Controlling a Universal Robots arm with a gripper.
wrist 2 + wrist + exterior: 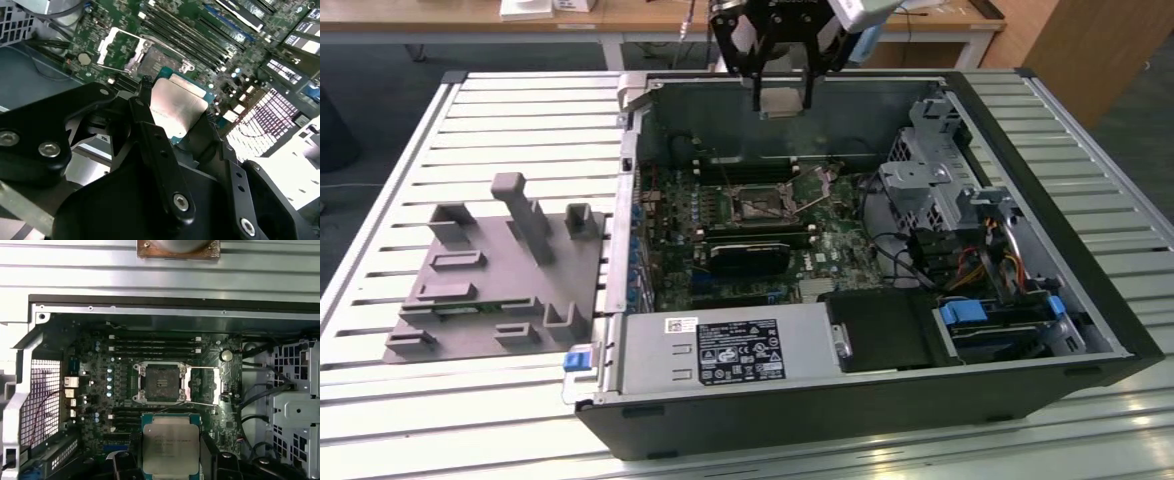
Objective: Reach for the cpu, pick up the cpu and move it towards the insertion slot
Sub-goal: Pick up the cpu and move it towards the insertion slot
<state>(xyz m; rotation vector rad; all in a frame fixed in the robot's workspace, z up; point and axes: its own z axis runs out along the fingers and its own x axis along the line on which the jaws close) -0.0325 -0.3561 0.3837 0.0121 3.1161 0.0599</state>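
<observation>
My gripper (782, 98) hangs above the far side of the open computer case, shut on the cpu (781, 103), a flat silvery square chip clamped by two opposite edges. In both wrist views the cpu (171, 442) (176, 106) sits between the black fingers (208, 456). The insertion slot (757, 205), a square socket with a silvery frame and dark centre, lies on the green motherboard below and nearer the camera than the chip. In the first wrist view the insertion slot (159, 383) has its metal lid folded open beside it. The second wrist view shows the insertion slot (156, 59) partly behind the chip.
A grey plastic fixture (480, 280) with upright blocks lies on the slatted table at the exterior view's left. Inside the case (1107, 330) are a black module (747, 257), a power supply (720, 352) and a metal drive cage (934, 185) with cables.
</observation>
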